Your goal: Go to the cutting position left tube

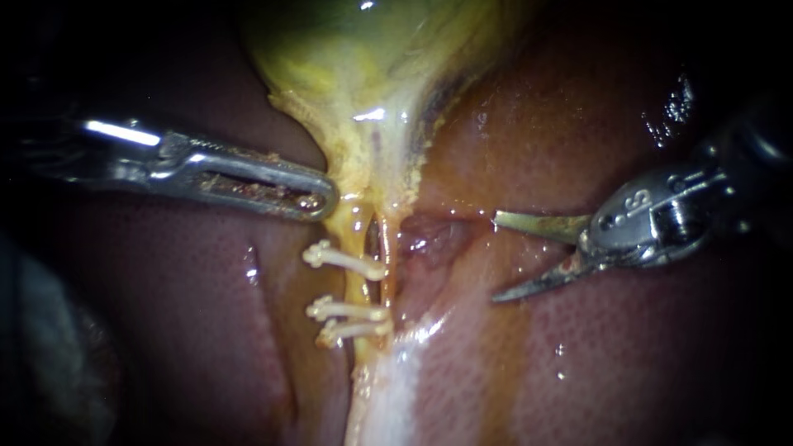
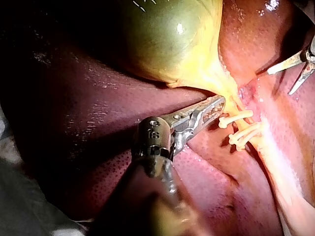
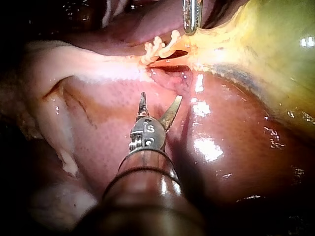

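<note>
— Where is the left instrument?
— Its tip is against the yellow strand running off the gallbladder, just beside the white clips.
— And the right instrument?
— Beyond the clips, jaws apart, over the liver.

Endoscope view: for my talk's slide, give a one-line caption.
Right instrument, end effector open, faces the clipped left tube below the gallbladder; left instrument beside its neck.

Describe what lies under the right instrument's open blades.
Wet liver shows between the open blades of the right instrument; nothing is gripped. Tissue beneath each blade is hidden.
</note>
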